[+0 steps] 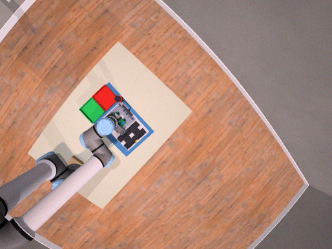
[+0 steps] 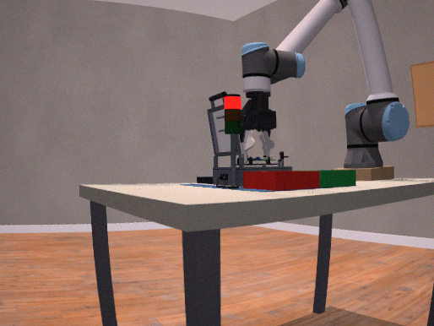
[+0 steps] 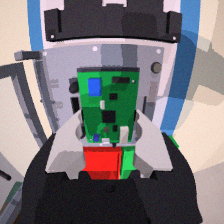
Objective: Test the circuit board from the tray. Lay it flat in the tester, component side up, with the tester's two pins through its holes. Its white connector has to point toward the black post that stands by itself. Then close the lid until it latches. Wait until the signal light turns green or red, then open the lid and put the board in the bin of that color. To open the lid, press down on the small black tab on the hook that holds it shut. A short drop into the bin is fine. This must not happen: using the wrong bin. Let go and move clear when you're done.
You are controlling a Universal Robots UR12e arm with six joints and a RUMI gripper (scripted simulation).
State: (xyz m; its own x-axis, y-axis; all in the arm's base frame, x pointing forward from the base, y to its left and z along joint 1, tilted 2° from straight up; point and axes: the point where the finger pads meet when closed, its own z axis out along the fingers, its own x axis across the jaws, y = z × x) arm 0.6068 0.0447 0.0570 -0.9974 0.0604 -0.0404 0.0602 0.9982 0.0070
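Observation:
The green circuit board is level and component side up, between the fingers of my gripper, which is shut on its near end. It is at the bed of the grey tester; I cannot tell whether it rests on the bed or hangs just above. From the side the board shows low under the fingers. The tester's lid stands open and upright. The signal light is lit red. The red bin and the green bin stand side by side beside the tester.
The black tray lies on the blue mat past the tester and shows at the top of the wrist view. The signal light's pole stands close beside my gripper. The arm's base is at the table's far side.

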